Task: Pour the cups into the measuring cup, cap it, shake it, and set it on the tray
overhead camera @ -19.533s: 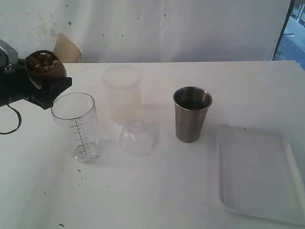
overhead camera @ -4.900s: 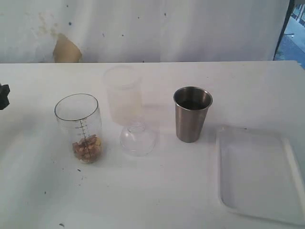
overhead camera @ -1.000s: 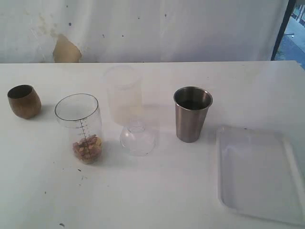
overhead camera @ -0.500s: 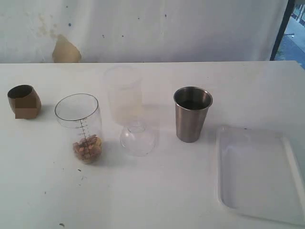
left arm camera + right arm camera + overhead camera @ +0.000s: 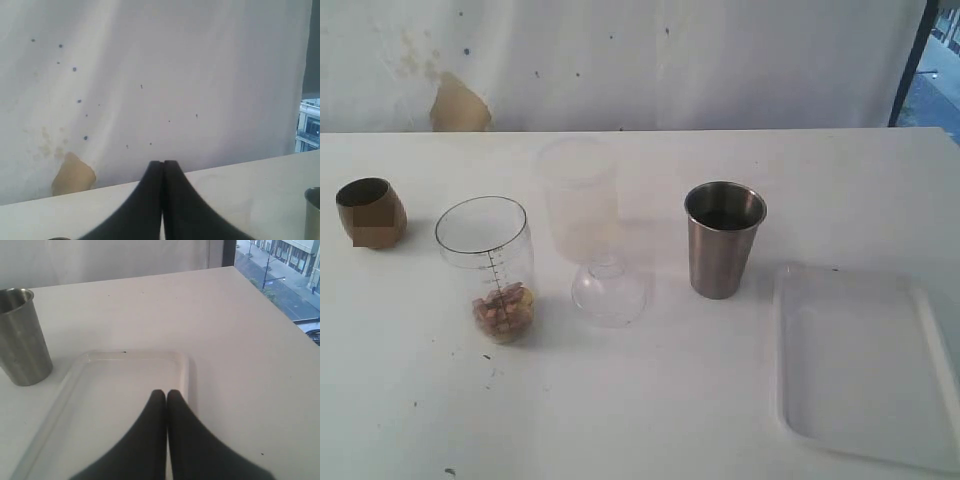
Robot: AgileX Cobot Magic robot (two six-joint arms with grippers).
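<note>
Now both pincers are pressed together, holding nothing: my left pincer (image 5: 162, 165) faces the back edge, and my right pincer (image 5: 166, 395) points toward the tray (image 5: 125, 382) by the right edge. The measuring cup (image 5: 485, 262), with nuts (image 5: 504, 308) inside, stands toward the left edge. The tumbler (image 5: 724, 240) sits within my right reach, so I judge it's next.

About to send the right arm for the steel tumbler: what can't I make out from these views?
Steel tumbler: contents; interior dark in exterior view, side-on in right wrist view.
Brown cup: blocky blur covers its side in exterior view; inside unseen.
Measuring cup: graduation numbers too small, exterior view.
Arms: outside exterior view; only left gripper and right gripper tips show, shut.
</note>
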